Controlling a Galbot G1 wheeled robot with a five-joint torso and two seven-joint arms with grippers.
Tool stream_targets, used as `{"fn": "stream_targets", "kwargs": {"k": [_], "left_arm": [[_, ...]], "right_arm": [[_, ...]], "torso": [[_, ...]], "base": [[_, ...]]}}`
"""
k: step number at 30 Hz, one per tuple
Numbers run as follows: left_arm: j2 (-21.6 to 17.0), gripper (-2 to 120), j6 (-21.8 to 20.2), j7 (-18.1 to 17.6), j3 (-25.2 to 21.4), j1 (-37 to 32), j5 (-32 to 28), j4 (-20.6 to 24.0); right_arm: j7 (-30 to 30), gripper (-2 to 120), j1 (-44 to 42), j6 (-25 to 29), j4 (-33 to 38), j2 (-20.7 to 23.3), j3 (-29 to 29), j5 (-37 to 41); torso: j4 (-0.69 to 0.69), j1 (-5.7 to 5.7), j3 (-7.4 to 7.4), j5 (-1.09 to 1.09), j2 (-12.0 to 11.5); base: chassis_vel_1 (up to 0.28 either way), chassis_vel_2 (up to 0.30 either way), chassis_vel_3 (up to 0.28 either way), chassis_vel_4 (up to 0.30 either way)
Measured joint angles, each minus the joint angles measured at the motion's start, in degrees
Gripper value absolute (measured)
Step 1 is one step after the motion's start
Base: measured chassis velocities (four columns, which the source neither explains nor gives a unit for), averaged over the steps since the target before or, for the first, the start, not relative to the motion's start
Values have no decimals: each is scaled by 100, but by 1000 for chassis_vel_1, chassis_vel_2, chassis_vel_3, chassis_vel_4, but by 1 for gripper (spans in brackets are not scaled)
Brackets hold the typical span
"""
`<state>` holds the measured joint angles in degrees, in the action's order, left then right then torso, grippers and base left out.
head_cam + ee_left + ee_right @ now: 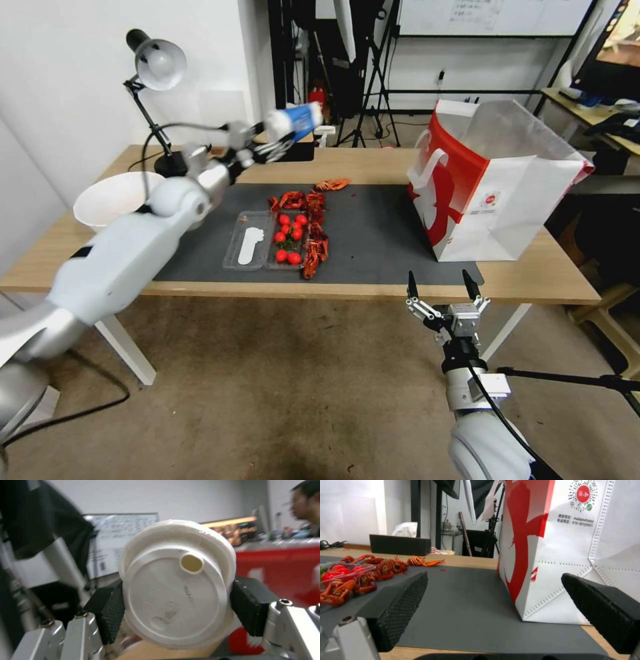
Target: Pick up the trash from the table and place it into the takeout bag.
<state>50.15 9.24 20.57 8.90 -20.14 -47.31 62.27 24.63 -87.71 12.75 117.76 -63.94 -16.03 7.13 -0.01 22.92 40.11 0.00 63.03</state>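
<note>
Paper cup: the blue-and-white paper cup (295, 121) is being held in the air above the far left part of the desk, lying tilted on its side, well apart from the takeout bag. In the left wrist view its white lid (176, 585) with a small round drinking hole is facing the camera.
Left end effector: the left end effector (270, 148) is reaching out over the desk's far side, its two black pads (111, 611) pressing on opposite sides of the cup just behind the lid.
Takeout bag: the takeout bag (497, 193) is standing upright and open-topped on the right part of the desk, its base partly on the mat; the red panel and a white loop handle are facing the desk's middle.
Desk: the light-wood desk (553, 267) is carrying a dark grey mat (373, 233).
Right end effector: the right end effector (443, 288) is hanging just off the desk's near edge, in front of the bag, with its fingers (400, 605) spread wide and nothing between them.
Other things: a clear tray of tomatoes (288, 240) is sitting mid-mat with red crayfish (313, 220) strewn beside it; a big white bowl (113, 199) and a desk lamp (155, 73) are standing at the left end.
</note>
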Motion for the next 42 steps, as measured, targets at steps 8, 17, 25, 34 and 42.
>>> {"fn": "stream_targets", "kwargs": {"k": [8, 17, 25, 34, 42], "left_arm": [[108, 67, -221, -177, 551, 708, -531, 1010], [1186, 67, -351, -325, 2096, 2493, -1370, 1159], [1772, 67, -406, -377, 2712, 3130, -1697, 1168], [2911, 67, -413, -358, 3324, 3557, -1863, 562], [3462, 67, -281, -234, 3692, 3558, -1728, -172]], "right_arm": [[5, 100, -9, -10, 23, -9, -7, 0], [8, 100, -36, -20, 52, -23, -33, -7], [12, 100, -47, -22, 55, -39, -39, -13], [8, 100, -48, -23, 70, -130, -19, -43], [6, 100, -56, -15, 77, -153, -20, -49]], "torso": [[2, 0, 0, 0, 0], [0, 1, 0, 2, 0], [2, 0, 0, 1, 0], [1, 0, 0, 1, 0], [2, 1, 0, 0, 0]], "base": [[0, 0, 0, 0], [0, 0, 0, 0], [0, 0, 0, 0], [0, 0, 0, 0], [0, 0, 0, 0]]}}
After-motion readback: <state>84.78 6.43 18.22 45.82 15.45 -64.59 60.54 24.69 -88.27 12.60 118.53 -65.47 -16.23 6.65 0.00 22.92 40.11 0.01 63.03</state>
